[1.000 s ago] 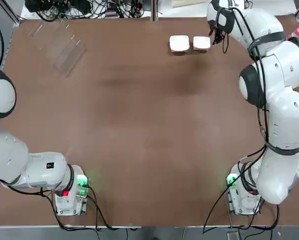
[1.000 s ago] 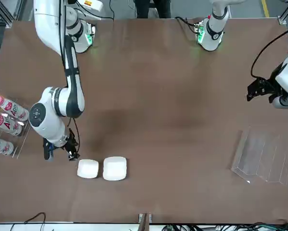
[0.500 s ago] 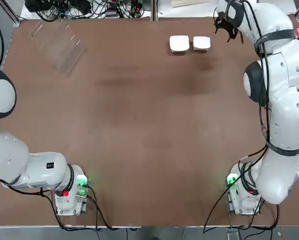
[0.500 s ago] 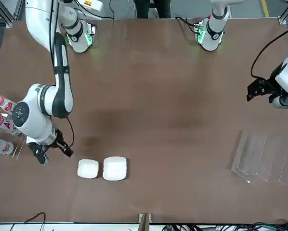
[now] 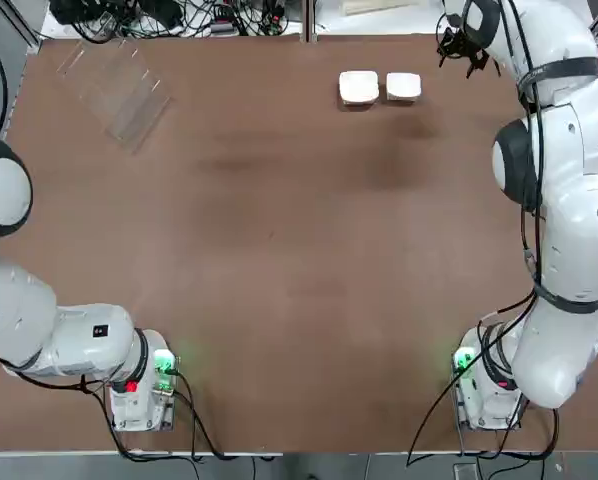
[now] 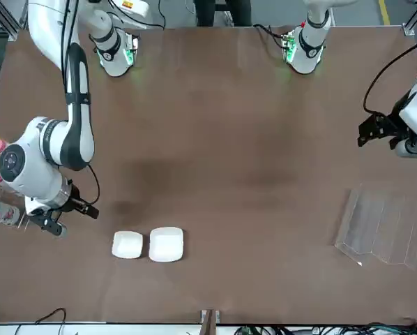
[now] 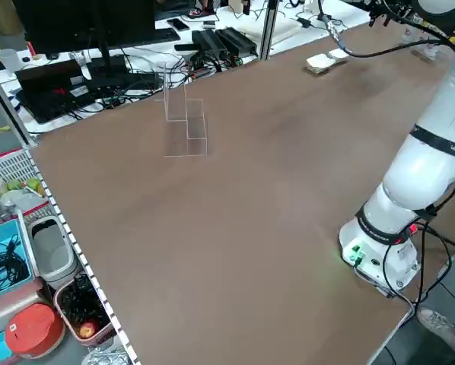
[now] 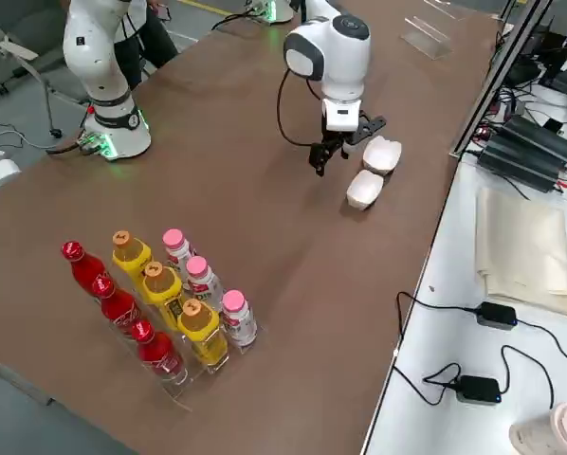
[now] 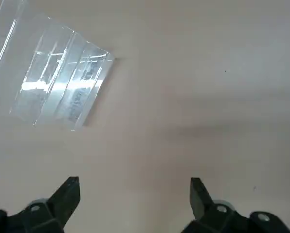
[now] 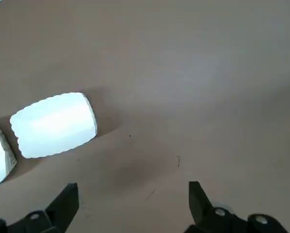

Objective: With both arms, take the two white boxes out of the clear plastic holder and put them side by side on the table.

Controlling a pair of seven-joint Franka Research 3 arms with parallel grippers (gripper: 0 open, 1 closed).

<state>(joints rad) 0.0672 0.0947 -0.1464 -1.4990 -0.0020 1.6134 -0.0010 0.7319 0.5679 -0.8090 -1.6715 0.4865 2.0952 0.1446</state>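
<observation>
The right gripper (image 10: 135,187), its jaws spread and empty, draws away from the two white boxes (image 6: 166,244) (image 6: 127,245) toward the bottles (image 6: 2,212) at the robot's right, opening more room than a second ago. The boxes sit side by side on the table (image 6: 250,139), a narrow gap between them, near the far edge from the robot. The left gripper (image 9: 134,182), spread with nothing between its fingers, hangs idle near the empty clear holder (image 6: 377,227) at the robot's left. The task looks done, with only withdrawal remaining.
</observation>
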